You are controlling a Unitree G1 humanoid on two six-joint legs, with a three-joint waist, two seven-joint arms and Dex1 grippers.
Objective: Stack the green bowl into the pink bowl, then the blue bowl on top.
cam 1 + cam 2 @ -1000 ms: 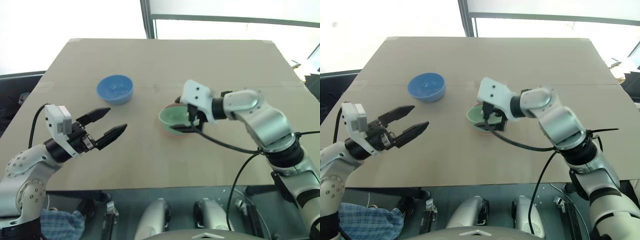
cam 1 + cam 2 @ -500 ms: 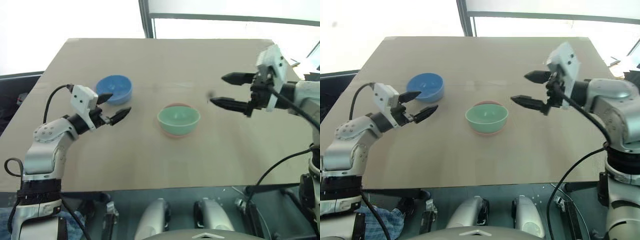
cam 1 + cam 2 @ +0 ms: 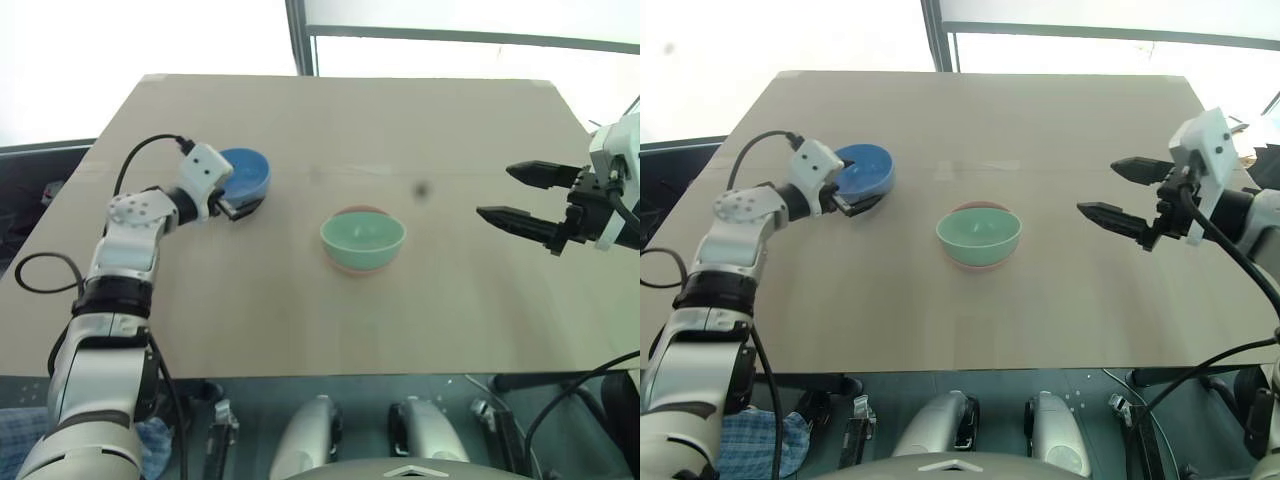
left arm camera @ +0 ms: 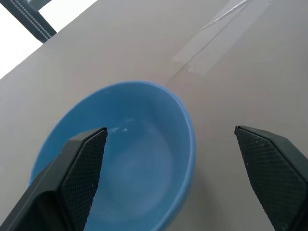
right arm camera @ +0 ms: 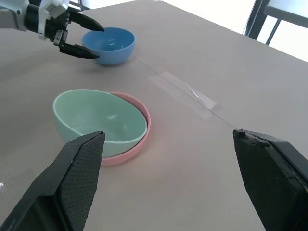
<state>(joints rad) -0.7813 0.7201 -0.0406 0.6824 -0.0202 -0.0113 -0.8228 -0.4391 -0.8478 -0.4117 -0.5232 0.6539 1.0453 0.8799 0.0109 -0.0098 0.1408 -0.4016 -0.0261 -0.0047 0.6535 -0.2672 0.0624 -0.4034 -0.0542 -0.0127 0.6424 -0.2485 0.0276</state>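
Fingers of the left gripper [image 5: 79, 36] stand wide apart, straddling the rim of the blue bowl [image 3: 865, 172] near the table's [image 3: 1040, 130] left edge; nothing is clamped yet. The right gripper [image 3: 1122, 190] hangs spread and empty toward the right edge. At mid-table the green bowl [image 3: 362, 238] sits inside the pink bowl [image 5: 137, 139], slightly off-centre. A shallow pinch on the smooth plastic rim could slip, tipping or skidding the blue bowl toward the left edge.
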